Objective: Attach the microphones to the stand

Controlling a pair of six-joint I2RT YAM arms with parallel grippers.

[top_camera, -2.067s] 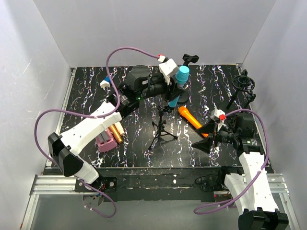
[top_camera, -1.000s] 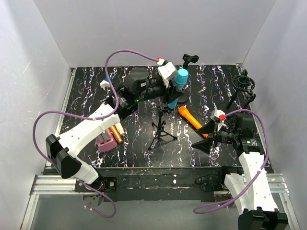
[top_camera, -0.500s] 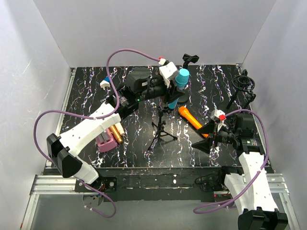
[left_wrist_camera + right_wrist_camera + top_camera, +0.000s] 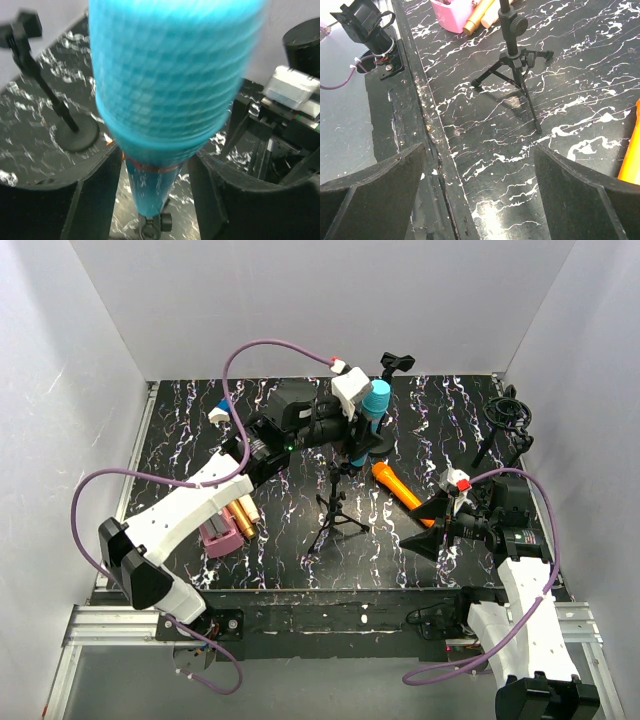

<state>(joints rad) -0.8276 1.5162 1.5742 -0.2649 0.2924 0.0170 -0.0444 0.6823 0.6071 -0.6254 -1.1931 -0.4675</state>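
Observation:
My left gripper is opening around the cyan microphone, which stands nearly upright, head up. In the left wrist view the cyan microphone fills the gap between the fingers, and its lower end sits at the clip on top of the tripod stand. The black tripod stand is at the mat's centre. The orange microphone lies to its right. The golden-brown microphone and the pale pink microphone lie at the left. My right gripper is open and empty, low over the mat's front right.
A flat pink box lies beside the two left microphones. A round-based stand with a clip is at the back. A shock-mount stand is at the right edge. The mat's front edge runs under my right gripper.
My left gripper has shifted the cyan microphone slightly left and down over the tripod's top. The right arm has not moved.

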